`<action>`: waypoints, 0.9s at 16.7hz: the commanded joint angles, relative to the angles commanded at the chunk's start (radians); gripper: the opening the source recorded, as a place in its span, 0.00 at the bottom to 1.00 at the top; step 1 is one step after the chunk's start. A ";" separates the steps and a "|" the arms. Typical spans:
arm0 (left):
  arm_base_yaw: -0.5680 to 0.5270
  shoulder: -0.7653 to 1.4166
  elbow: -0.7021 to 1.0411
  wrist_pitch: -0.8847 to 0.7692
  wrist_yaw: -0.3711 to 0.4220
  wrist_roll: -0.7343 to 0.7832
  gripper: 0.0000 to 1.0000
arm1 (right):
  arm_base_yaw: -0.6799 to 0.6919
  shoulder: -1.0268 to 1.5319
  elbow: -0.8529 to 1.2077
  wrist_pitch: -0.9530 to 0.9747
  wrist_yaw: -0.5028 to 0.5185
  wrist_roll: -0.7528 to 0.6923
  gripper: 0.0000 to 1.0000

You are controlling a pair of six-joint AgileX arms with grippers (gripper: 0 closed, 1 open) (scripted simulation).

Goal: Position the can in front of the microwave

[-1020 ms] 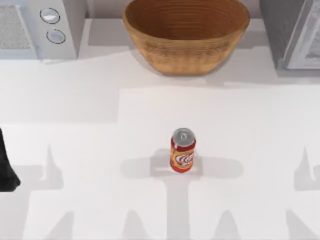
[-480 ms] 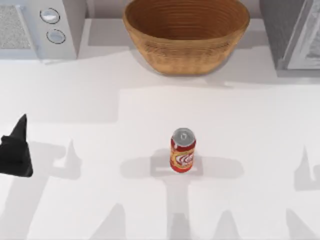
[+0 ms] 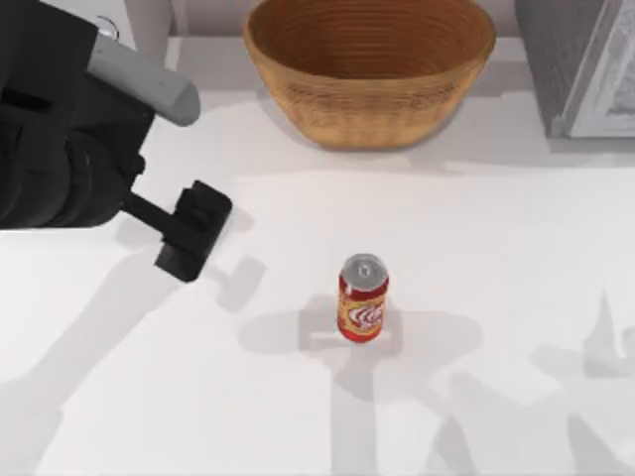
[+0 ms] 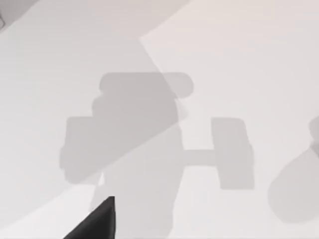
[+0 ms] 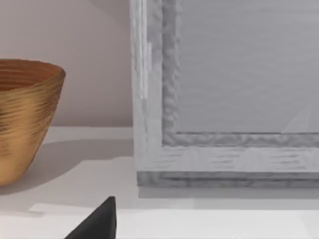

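The can [image 3: 363,297] stands upright near the table's middle; it is red with a yellow-orange band and a silver top. My left arm reaches in from the upper left. Its gripper [image 3: 193,231] hangs above the table to the left of the can and slightly farther back, well apart from it and holding nothing I can see. The arm covers most of the microwave [image 3: 149,18], so just a pale grey corner shows at the back left. The left wrist view looks down on bare table crossed by the gripper's shadow. My right arm is parked off the right side.
A large woven basket [image 3: 369,69] stands at the back centre, with its side also in the right wrist view [image 5: 25,119]. A darker grey appliance with a pale-framed door [image 3: 585,64] [image 5: 224,99] fills the back right corner. White tabletop surrounds the can.
My left arm has swung in from the left edge, up and to the right, and now covers the microwave. Its gripper has come closer to the can. The can has not moved.
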 joint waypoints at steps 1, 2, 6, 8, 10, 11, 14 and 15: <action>-0.036 0.105 0.085 -0.062 0.000 0.003 1.00 | 0.000 0.000 0.000 0.000 0.000 0.000 1.00; -0.069 0.205 0.168 -0.123 0.001 0.004 1.00 | 0.000 0.000 0.000 0.000 0.000 0.000 1.00; -0.184 0.539 0.475 -0.349 0.009 -0.008 1.00 | 0.000 0.000 0.000 0.000 0.000 0.000 1.00; -0.227 0.676 0.613 -0.447 0.014 -0.023 1.00 | 0.000 0.000 0.000 0.000 0.000 0.000 1.00; -0.260 0.792 0.736 -0.530 0.020 -0.043 1.00 | 0.000 0.000 0.000 0.000 0.000 0.000 1.00; -0.273 0.842 0.791 -0.567 0.023 -0.054 1.00 | 0.000 0.000 0.000 0.000 0.000 0.000 1.00; -0.300 0.951 0.928 -0.656 0.031 -0.089 1.00 | 0.000 0.000 0.000 0.000 0.000 0.000 1.00; -0.306 0.974 0.962 -0.678 0.033 -0.100 1.00 | 0.000 0.000 0.000 0.000 0.000 0.000 1.00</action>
